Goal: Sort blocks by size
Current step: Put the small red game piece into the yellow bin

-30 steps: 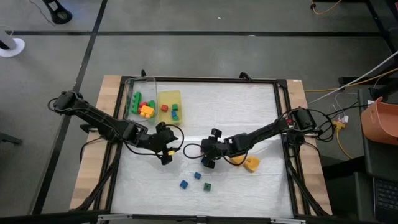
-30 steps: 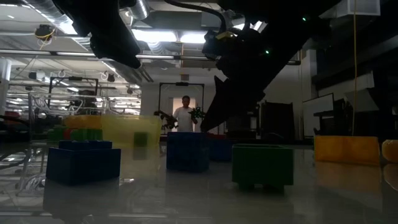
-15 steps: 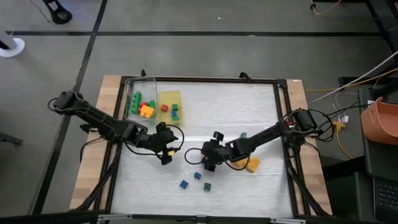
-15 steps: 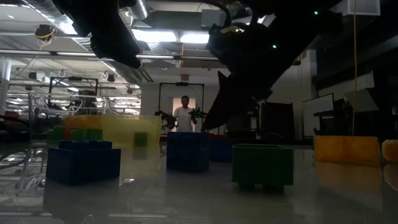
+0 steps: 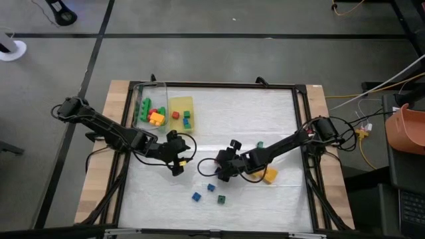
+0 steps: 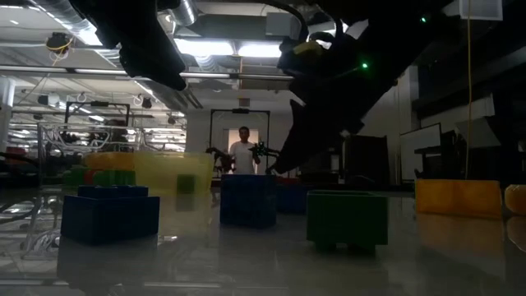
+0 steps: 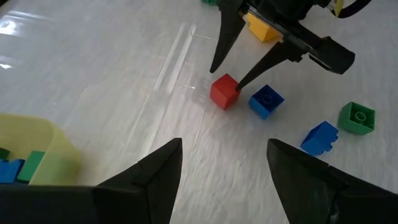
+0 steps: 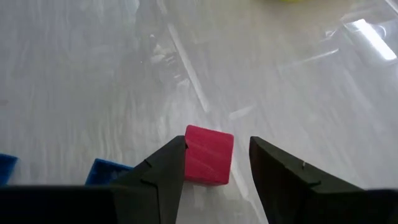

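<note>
A small red cube (image 8: 208, 157) rests on the white table sheet. My right gripper (image 8: 217, 144) is open and slants down over it, one finger on each side; it also shows in the left wrist view (image 7: 227, 74). In the high view this gripper (image 5: 222, 171) hides the cube. My left gripper (image 7: 224, 146) hangs open and empty left of it, above the sheet (image 5: 176, 159). Loose blocks lie near the front: two blue cubes (image 5: 211, 188) (image 5: 196, 196) and a green one (image 5: 221, 198). An orange brick (image 5: 269, 175) lies beside the right arm. My right gripper has one finger (image 8: 177, 155) right against the red cube's side (image 8: 189, 152); I cannot tell whether it touches. The other finger (image 8: 261, 155) stands clear of the cube. The fingers slant down from the table's right, and the cube sits flat on the sheet.
At the far left stand a clear container (image 5: 147, 109) holding green, red and orange bricks, and a yellow tray (image 5: 180, 106) with small red and green cubes. A small green block (image 5: 259, 144) lies behind the right arm. A black frame (image 5: 299, 133) borders the sheet.
My right gripper has rolled a little about the line it points along, and its arm has swung slightly toward the near edge, uncovering the small green block behind it. Its fingers stay apart over the red cube. The blocks have not moved.
</note>
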Action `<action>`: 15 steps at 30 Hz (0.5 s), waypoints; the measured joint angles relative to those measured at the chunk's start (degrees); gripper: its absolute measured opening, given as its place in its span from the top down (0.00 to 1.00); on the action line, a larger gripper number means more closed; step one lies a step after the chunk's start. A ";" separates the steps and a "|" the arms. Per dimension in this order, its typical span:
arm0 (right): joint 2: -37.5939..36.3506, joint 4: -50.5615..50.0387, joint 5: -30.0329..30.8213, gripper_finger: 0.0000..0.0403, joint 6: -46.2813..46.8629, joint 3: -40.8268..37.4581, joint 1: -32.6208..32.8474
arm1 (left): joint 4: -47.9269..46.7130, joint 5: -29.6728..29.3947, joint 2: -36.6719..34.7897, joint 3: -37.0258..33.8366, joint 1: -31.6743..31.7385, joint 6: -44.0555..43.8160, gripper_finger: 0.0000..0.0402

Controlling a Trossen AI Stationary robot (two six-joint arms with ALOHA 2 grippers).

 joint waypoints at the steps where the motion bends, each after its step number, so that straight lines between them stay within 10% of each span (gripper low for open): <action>1: 0.00 0.00 0.02 0.56 0.51 0.00 0.00 | 0.00 0.00 0.00 0.00 0.00 -0.01 0.45; 15: 0.07 0.07 -0.55 0.56 5.56 0.00 0.00 | -0.02 0.00 0.00 0.00 0.00 -0.02 0.45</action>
